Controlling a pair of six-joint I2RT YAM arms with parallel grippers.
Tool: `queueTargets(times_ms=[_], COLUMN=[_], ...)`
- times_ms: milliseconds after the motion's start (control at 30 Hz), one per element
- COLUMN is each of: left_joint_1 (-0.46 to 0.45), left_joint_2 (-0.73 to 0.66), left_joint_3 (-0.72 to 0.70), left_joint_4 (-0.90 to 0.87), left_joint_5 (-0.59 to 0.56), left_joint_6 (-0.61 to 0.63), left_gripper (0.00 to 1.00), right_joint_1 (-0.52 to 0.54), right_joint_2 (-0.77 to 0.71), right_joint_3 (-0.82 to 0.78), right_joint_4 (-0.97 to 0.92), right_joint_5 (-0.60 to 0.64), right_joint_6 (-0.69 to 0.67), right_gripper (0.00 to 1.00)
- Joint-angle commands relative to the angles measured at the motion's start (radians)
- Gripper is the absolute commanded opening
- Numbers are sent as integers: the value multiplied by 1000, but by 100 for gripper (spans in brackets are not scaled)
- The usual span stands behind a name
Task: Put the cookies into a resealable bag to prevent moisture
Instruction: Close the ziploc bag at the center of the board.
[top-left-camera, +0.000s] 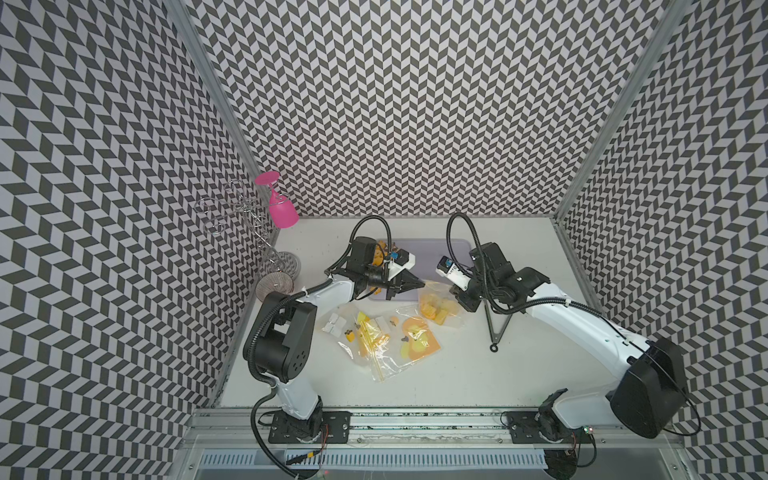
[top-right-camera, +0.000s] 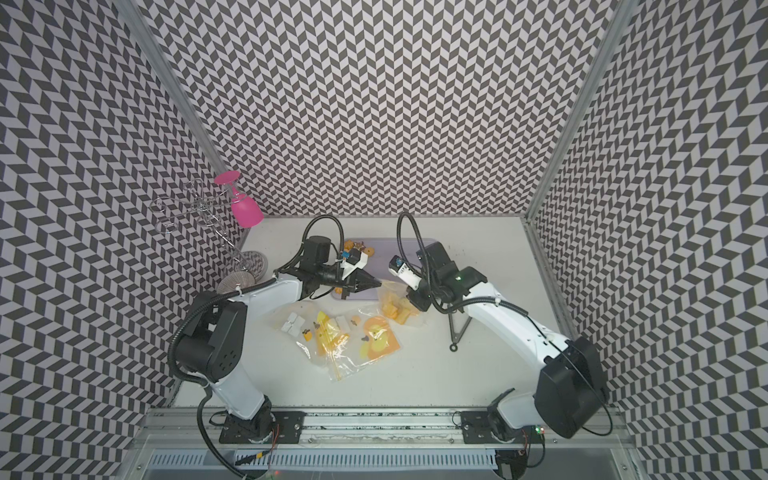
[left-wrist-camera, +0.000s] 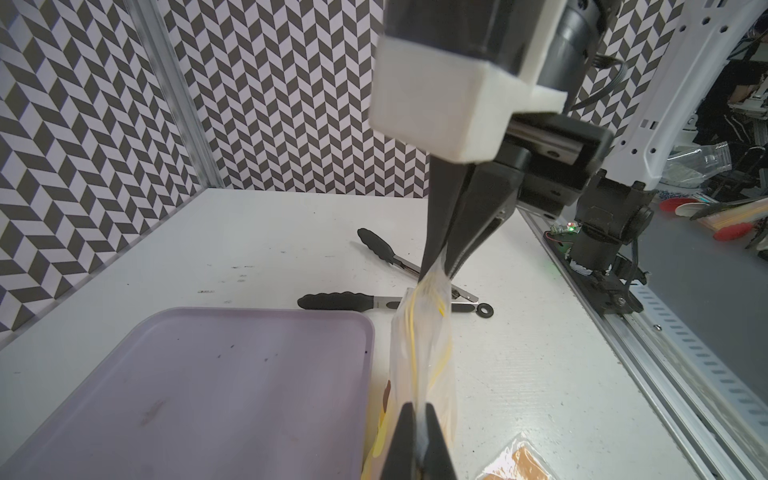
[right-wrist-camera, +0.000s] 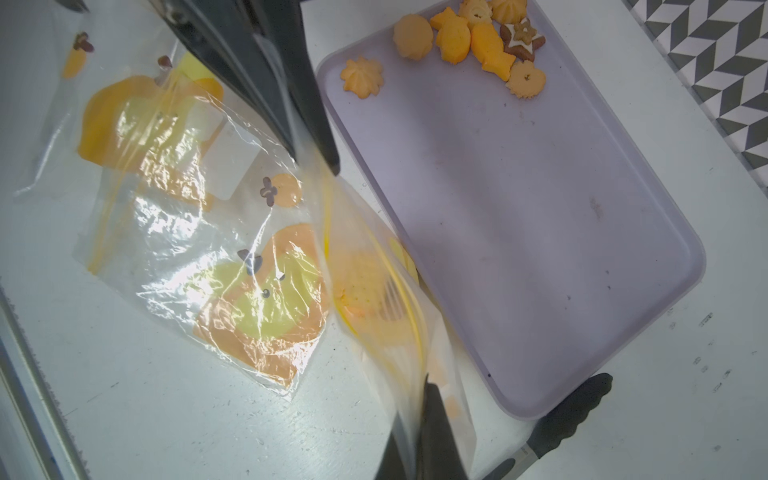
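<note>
Chevron-patterned walls close in a white counter (top-left-camera: 457, 374). A purple tray (right-wrist-camera: 540, 208) sits toward the back and a pair of black tongs (top-left-camera: 496, 328) lies to the right.

A clear resealable bag (right-wrist-camera: 374, 291) is stretched just beside the tray's near edge. The left gripper (left-wrist-camera: 417, 440) is pressed together on 1 end of its top edge. The right gripper (left-wrist-camera: 440, 270) is pinching the other end, so the yellow zip line runs taut between them.

Several cookies (top-left-camera: 434, 309) show as an orange heap inside the bag. About 8 more (right-wrist-camera: 478, 37) lie in the tray's far corner, well apart from the bag. Spare bags (top-left-camera: 386, 345) printed with chicks lie flat on the counter nearby.

This looks like the middle of the job: the bag is part-filled and held by both arms, with its mouth drawn flat. To load the rest, 1 gripper would have to let go and fetch cookies while the other keeps the mouth up. If sealing comes first, the pinch must travel along the zip. The film is thin and slippery, so a loose hold could drop the bag and spill it.
</note>
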Motion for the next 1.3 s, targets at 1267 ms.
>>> queueTargets(times_ms=[1267], left_joint_1=[1], left_joint_2=[33], left_joint_3=[55], left_joint_4=[-82], left_joint_5=[69], left_joint_6=[91], left_gripper=[0], right_joint_1=[10], right_joint_2=[59], right_joint_3=[-19], right_joint_4=[195], right_joint_5=[-161], right_joint_6=[-94], right_gripper=[3])
